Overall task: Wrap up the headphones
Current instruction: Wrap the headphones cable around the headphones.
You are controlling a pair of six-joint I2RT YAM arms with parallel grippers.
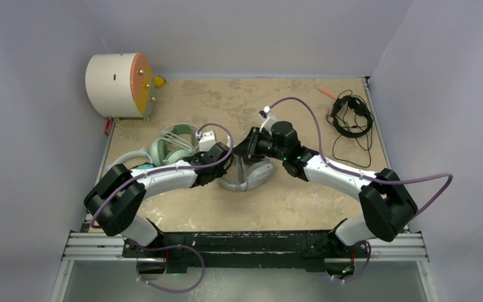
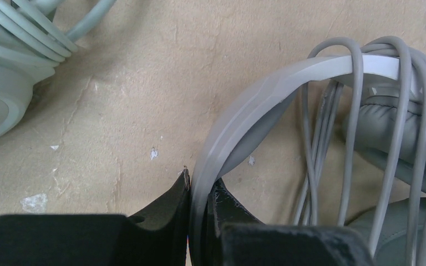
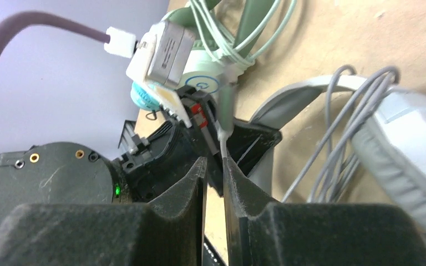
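The left gripper [image 2: 201,184] clamps its fingers on the band [image 2: 266,94] of the white-and-grey headset [image 1: 246,176] lying mid-worktop [image 1: 289,209] to steady it, while the right gripper [image 3: 214,164] pinches the grey cable [image 3: 222,142] between its fingers, seemingly for another loop

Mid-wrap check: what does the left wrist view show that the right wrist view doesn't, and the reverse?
Left wrist only: the left gripper shut squarely on the band of the white-and-grey headphones. Right wrist only: the right gripper pinching a thin cord end (I cannot tell whose), and the left arm's wrist camera. Both: grey cable loops over that band, and the mint-green headphones with their cord wound.
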